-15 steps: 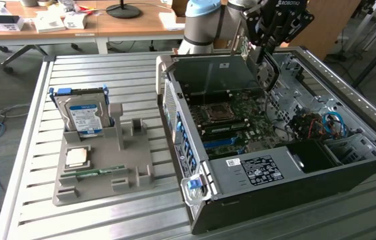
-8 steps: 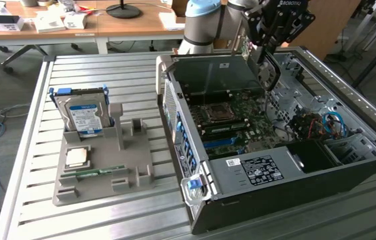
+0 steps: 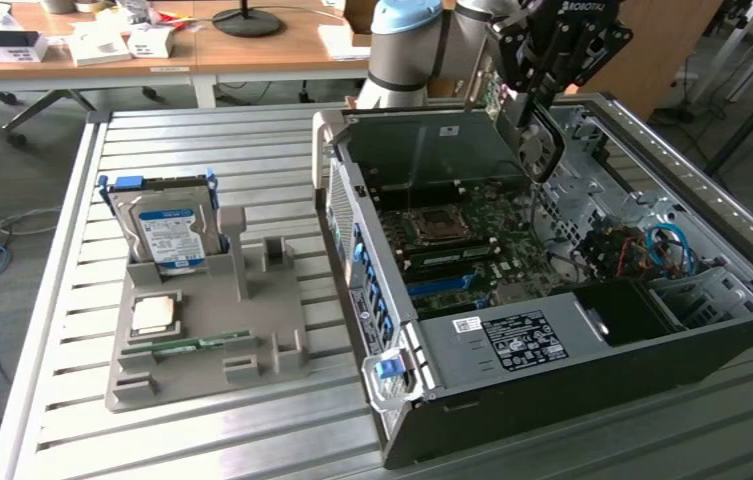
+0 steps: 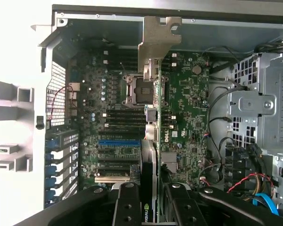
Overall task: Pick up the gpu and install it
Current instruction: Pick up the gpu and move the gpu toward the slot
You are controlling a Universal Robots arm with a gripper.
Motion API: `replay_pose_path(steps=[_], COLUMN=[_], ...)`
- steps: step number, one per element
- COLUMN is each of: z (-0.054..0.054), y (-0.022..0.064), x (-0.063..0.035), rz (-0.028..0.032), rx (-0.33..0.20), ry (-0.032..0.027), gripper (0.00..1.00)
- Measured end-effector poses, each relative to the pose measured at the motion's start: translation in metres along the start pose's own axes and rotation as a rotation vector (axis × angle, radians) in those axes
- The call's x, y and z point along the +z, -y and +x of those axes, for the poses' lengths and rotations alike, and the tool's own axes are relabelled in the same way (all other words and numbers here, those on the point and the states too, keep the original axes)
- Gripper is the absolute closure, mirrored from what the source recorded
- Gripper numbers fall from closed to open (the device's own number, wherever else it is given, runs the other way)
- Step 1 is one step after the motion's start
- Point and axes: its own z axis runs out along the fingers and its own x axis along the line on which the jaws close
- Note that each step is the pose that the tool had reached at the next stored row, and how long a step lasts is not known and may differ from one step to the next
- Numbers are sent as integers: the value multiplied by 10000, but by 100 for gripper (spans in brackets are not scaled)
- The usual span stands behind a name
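- The end effector (image 4: pixel 153 193) is clamped on the gpu (image 4: pixel 155 141). A black finger (image 4: pixel 127 207) presses against each flat face, and the card stands edge-on between them.
- In the wrist view, the gpu's silvery metal bracket (image 4: pixel 158 42) is at the end farthest from the end effector. A green logo shows on the card just beside the fingers.
- In the exterior view, the gpu hangs upright below the end effector, over the open computer case (image 3: pixel 550 400), at the case's end nearest the table's far edge.
- The card sits over the green motherboard (image 3: pixel 476 240), near the CPU socket (image 3: pixel 432 225). I cannot tell whether its lower end touches the board.
- The computer case lies on its side with the panel off, on the part of the slatted metal table (image 3: pixel 216 140) toward the exterior view's right.
- Inside the case, a labelled power supply (image 3: pixel 516 340) fills the end nearest the table's near edge. Blue cables (image 3: pixel 670 245) curl beside the drive bays.
- A grey holder (image 3: pixel 203 380) lies on the table toward the edge at the exterior view's left, well apart from the gpu.
- On the holder, a blue-labelled hard drive (image 3: pixel 169 225) stands upright at its far end. A CPU chip (image 3: pixel 153 315) lies flat nearer the middle, and a green RAM stick (image 3: pixel 189 345) rests in a slot close to the near end.
- The robot arm (image 3: pixel 396 50) rises from beyond the table's far edge, behind the case.
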Motion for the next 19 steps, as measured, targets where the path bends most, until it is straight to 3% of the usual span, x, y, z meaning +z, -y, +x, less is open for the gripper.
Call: replay_pose_path(steps=[19], z=[8], y=[24], x=[338], rz=[-14], rx=[0], ry=[-1], gripper=[74])
